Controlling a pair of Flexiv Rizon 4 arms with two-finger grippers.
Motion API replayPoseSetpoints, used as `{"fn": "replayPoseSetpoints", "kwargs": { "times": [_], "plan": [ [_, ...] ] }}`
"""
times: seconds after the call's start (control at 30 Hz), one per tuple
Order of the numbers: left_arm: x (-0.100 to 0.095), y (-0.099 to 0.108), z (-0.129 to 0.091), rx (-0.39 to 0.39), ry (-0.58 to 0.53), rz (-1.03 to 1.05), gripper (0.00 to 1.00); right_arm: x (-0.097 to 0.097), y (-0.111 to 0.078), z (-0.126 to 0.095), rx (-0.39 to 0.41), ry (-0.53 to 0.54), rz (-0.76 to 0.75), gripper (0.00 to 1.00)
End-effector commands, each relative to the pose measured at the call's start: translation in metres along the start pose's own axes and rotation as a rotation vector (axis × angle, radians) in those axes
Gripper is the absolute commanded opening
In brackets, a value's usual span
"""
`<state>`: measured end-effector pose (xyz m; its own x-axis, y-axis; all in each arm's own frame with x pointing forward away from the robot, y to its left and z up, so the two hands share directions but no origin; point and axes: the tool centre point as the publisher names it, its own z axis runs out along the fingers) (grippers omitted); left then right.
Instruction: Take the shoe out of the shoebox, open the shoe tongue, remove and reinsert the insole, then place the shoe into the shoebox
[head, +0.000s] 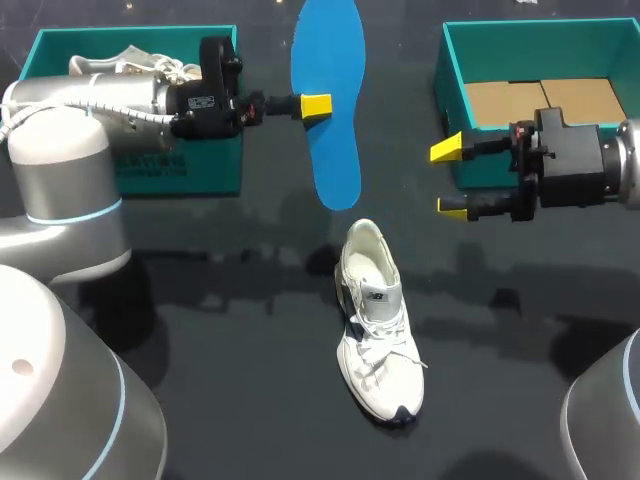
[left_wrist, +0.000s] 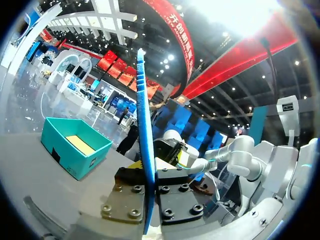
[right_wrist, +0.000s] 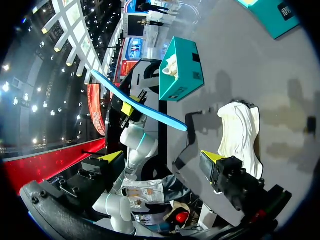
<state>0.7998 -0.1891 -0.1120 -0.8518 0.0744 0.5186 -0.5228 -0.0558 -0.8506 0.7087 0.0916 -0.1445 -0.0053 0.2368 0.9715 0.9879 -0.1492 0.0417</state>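
Note:
A blue insole (head: 327, 100) hangs in the air over the back middle of the table, with my left gripper (head: 315, 105) shut on its edge. In the left wrist view the insole (left_wrist: 145, 130) stands edge-on between the fingers of the left gripper (left_wrist: 147, 195). The white shoe (head: 375, 330) lies on the black table, toe toward the front. My right gripper (head: 450, 178) hovers open and empty to the shoe's back right. From the right wrist view, the shoe (right_wrist: 240, 130) lies ahead of the right gripper (right_wrist: 162, 157), the insole (right_wrist: 140, 107) farther off.
A teal shoebox (head: 200, 160) at the back left holds another white shoe (head: 130, 62). A second teal shoebox (head: 455, 100) at the back right shows only its cardboard floor, just behind my right gripper. The dark table (head: 230, 380) lies bare around the shoe.

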Motion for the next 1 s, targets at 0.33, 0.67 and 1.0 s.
{"fn": "replayPoseSetpoints", "kwargs": {
  "times": [0.33,0.67,1.0],
  "plan": [
    [0.022,0.001,0.003,-0.043,0.03,0.261,0.0,0.0,0.001,0.002,0.0,-0.003,0.002,1.0],
    [0.027,0.007,0.001,-0.047,0.021,0.544,0.0,0.0,0.001,0.002,0.0,-0.003,0.002,1.0],
    [0.034,0.002,0.0,-0.11,0.112,0.909,0.0,0.0,0.001,0.002,0.0,-0.003,0.002,1.0]
  ]
}}
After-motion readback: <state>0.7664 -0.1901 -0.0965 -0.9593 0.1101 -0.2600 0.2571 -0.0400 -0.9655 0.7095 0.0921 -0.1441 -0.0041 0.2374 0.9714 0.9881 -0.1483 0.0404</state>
